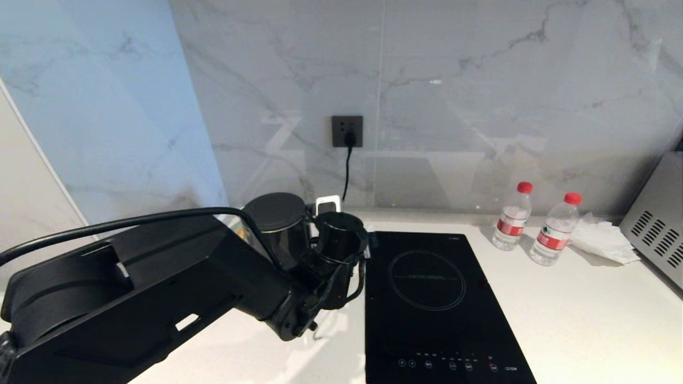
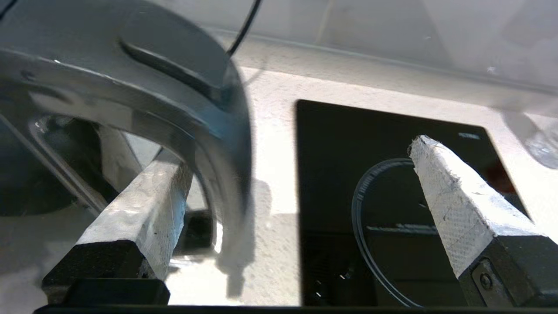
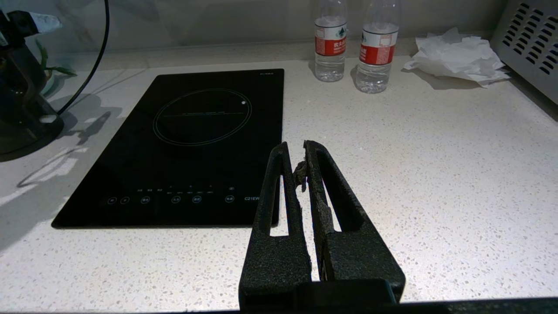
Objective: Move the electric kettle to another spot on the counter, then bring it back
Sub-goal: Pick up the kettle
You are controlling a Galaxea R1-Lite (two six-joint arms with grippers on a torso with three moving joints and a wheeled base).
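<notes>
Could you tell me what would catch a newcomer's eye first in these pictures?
The big black left arm fills the lower left of the head view, its open left claw straddling the loop handle of the electric kettle near the wall socket. Beside it, the glossy black hob is set into the pale counter. At the back right stand two red-capped water bottles.

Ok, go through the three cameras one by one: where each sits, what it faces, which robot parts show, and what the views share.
Head: high up, looking down at the counter; the left arm reaches to the electric kettle.
Left wrist: behind the open left gripper, one finger inside the kettle's handle, hob beyond.
Right wrist: behind the shut right gripper, held low over the counter, facing the hob and two water bottles.
Shared: all three show the hob.
</notes>
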